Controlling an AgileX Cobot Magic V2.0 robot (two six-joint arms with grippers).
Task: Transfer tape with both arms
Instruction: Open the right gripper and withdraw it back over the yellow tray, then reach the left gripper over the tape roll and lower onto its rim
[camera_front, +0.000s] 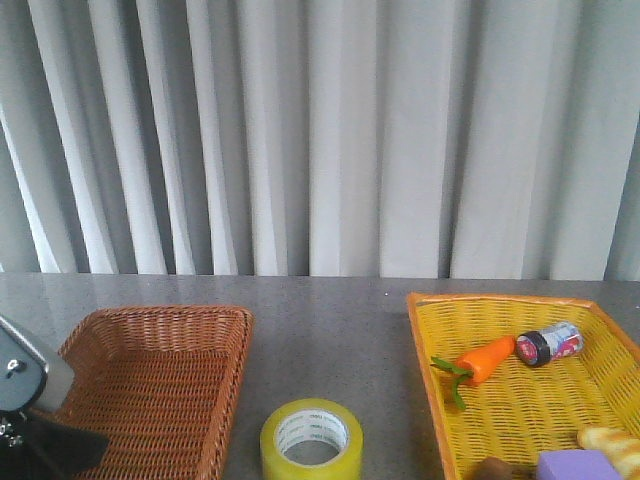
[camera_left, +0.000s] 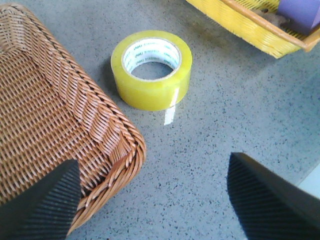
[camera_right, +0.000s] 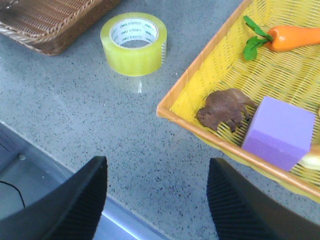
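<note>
The yellow tape roll lies flat on the grey table between the two baskets, white core up; it also shows in the left wrist view and the right wrist view. My left gripper is open and empty, over the brown basket's near corner, short of the tape. Part of the left arm shows at the front view's lower left. My right gripper is open and empty above the table's front edge, beside the yellow basket. The right arm is out of the front view.
An empty brown wicker basket stands left of the tape. A yellow basket on the right holds a toy carrot, a small jar, a purple block, a brown toy animal and a bread piece. Grey curtains hang behind.
</note>
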